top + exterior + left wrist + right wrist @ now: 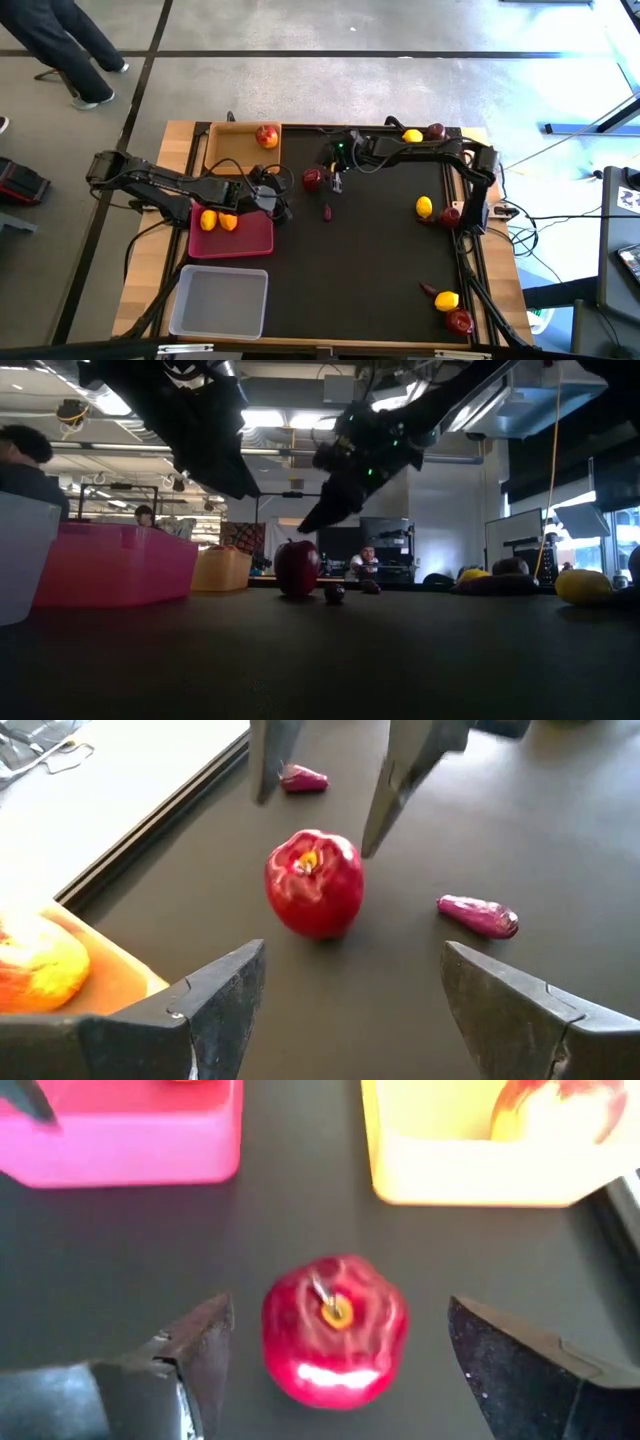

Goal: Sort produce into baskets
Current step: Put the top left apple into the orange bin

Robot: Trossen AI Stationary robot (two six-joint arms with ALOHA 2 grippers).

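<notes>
A dark-red apple (312,180) rests on the black mat near the middle of the table; it also shows in the low view (297,567). My right gripper (328,176) is open just above it, with a finger on either side of the apple (333,1330) and not touching it. My left gripper (282,203) is open and empty, on the apple's left side, pointing at the apple (314,885). The tan tray (222,158) holds one apple (266,135). The pink tray (250,240) holds a lemon and an orange fruit. The white tray (218,300) is at the near left.
A purple root (327,211) lies just near of the apple, and another root (303,780) lies beyond it. Lemons (424,207) and apples (450,215) are scattered along the mat's right side and far edge (411,135). A person is at the far left (60,40).
</notes>
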